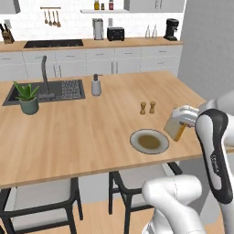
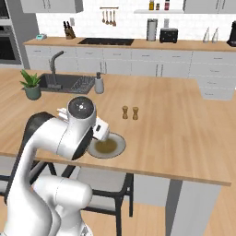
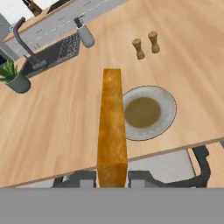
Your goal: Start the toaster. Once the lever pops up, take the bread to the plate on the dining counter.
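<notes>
My gripper is shut on the bread, a tan slice with a golden-orange crust. It hangs above the dining counter, just right of the grey plate and near the counter's front edge. In the hand view the bread stands edge-on between the fingertips, with the plate just to its right. In the right base view my own arm covers the hand beside the plate. The black toaster stands far off on the back worktop.
Two small wooden shakers stand just beyond the plate. A soap dispenser, the inset sink with its faucet and a potted plant are at the counter's left. Grey chairs sit under the front edge.
</notes>
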